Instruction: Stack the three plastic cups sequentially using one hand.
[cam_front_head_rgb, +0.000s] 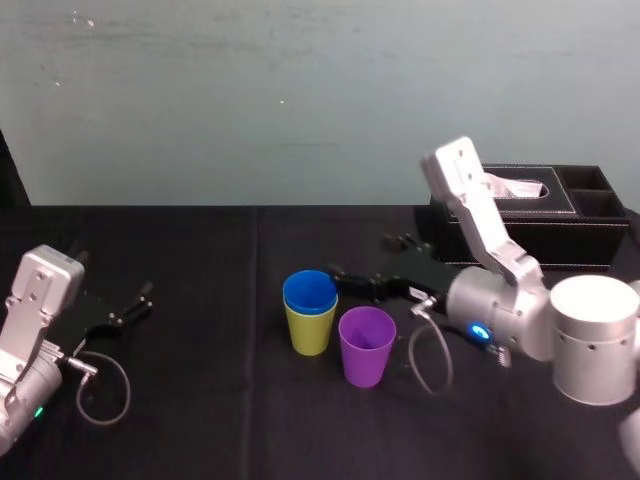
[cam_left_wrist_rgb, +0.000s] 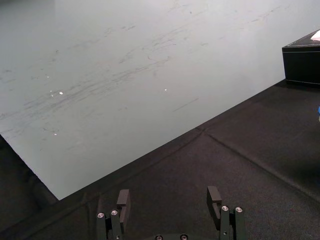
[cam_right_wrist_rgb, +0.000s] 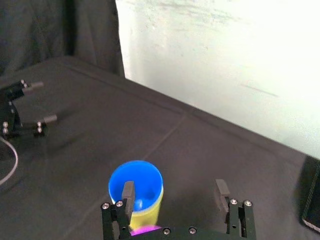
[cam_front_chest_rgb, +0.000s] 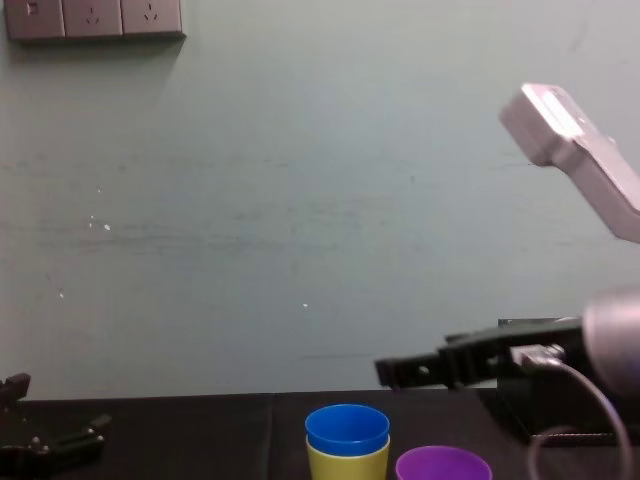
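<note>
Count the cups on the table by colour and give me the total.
Blue cup: 1, nested in the yellow-green one
Yellow-green cup: 1
Purple cup: 1, upright beside that pair
Total: 3 cups

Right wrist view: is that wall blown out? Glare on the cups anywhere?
Right wrist view: pale wall overexposed near white; blue plastic cup nested in yellow-green plastic cup reads clean by the open right gripper. Head view: even light, no glare on purple plastic cup. Left wrist view: wall unclipped beyond parked left gripper.
</note>
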